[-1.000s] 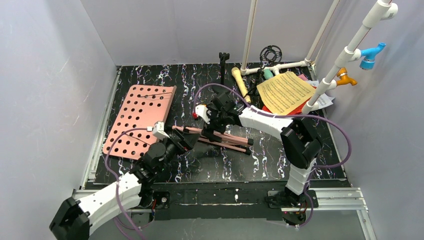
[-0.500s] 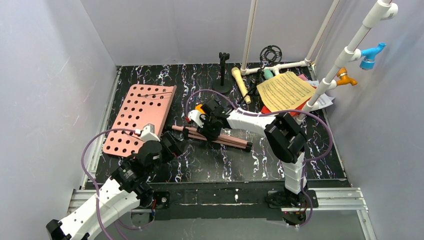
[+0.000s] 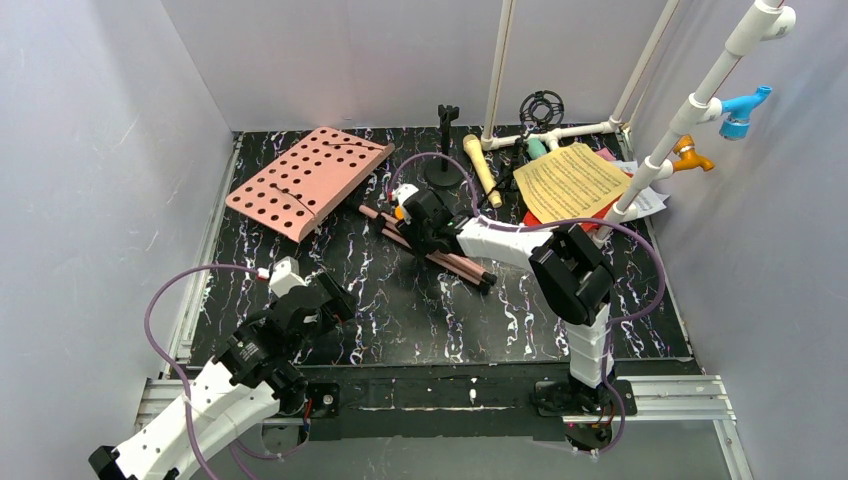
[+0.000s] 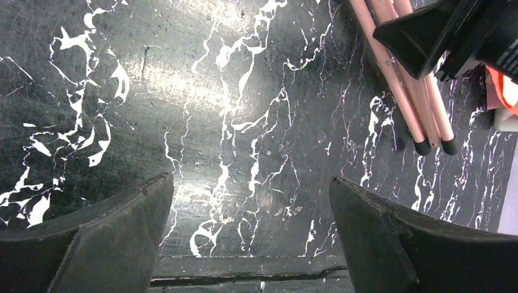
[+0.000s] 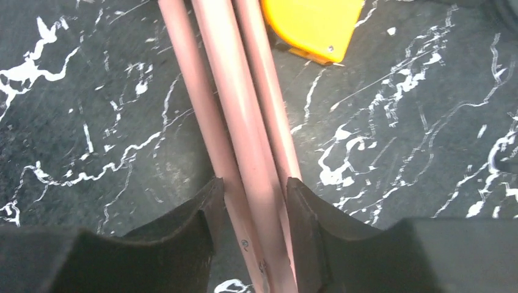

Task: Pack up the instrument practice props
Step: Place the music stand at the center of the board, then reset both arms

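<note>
Black marbled table (image 3: 400, 320) from above: the pink perforated board (image 3: 308, 180) sits at the back left, its long side running from near left to far right. The pink legs (image 3: 440, 255) lie folded in a bundle mid-table, long axis slanting from beside the board down to the near right, where the rubber tips (image 3: 485, 280) point. The right gripper (image 3: 415, 222) is on the bundle near its middle. The left gripper (image 3: 325, 300) hangs well apart, near the front left. Music sheets (image 3: 570, 183) and a beige microphone (image 3: 480, 168) wait at the back right, by the pipe frame (image 3: 690, 110).

Left wrist camera: fingers wide apart over bare table, nothing between them, with the legs' tipped ends off in the top right corner.

Right wrist camera: both fingers press against the outer tubes, clamped on the bundle, with an orange tab (image 5: 314, 24) just beyond.

Risk, as I judge it: three loose tubes could splay and slip out. Whether the board is joined to the legs I cannot tell; if it is, it could drag.
</note>
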`<action>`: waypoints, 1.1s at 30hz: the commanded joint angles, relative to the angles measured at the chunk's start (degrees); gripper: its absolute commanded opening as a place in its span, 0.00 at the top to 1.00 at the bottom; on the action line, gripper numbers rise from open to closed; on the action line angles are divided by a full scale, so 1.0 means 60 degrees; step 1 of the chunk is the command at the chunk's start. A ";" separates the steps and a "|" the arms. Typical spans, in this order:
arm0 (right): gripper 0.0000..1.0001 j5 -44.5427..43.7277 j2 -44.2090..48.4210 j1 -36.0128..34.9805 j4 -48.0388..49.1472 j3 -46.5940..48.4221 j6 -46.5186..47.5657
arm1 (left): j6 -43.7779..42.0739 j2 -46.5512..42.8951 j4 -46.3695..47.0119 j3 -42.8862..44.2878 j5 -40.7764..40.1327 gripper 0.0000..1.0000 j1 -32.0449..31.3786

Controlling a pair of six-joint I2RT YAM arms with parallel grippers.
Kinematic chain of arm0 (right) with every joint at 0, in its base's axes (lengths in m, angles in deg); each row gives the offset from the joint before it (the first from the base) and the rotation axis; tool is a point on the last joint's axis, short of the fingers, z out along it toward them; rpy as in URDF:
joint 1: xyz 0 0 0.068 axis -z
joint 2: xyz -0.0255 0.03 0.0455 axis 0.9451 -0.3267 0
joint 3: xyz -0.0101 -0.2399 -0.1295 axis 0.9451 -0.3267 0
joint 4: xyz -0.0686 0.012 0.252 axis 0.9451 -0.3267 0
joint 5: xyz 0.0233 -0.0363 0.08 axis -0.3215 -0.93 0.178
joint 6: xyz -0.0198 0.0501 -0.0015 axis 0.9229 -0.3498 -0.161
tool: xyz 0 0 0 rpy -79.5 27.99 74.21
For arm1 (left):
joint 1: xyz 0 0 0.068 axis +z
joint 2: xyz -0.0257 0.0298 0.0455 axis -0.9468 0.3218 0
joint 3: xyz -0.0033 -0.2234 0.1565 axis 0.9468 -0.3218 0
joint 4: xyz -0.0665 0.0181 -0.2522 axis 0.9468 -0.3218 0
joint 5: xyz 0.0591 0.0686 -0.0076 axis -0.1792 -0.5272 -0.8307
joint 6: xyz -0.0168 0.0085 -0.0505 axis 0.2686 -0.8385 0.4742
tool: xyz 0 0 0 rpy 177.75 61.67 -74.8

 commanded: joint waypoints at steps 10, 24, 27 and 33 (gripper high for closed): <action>0.02 0.5735 0.3703 0.1581 -0.2029 -0.0758 0.4146 | -0.2686 -0.0793 0.0662 0.0720 0.1222 0.02 0.0049; 0.02 0.7111 1.0311 0.6792 -0.3866 -0.2911 0.3020 | -0.5636 0.0787 0.0638 0.3542 0.1965 0.02 0.0058; 0.02 0.7442 1.0948 0.7750 -0.4744 -0.2573 0.3188 | -0.5563 0.0847 0.0539 0.4124 0.2119 0.02 0.0066; 0.02 0.5457 1.1798 0.8853 -0.4547 -0.2131 0.0863 | -0.5409 0.0418 0.0001 0.5048 0.2315 0.02 0.0059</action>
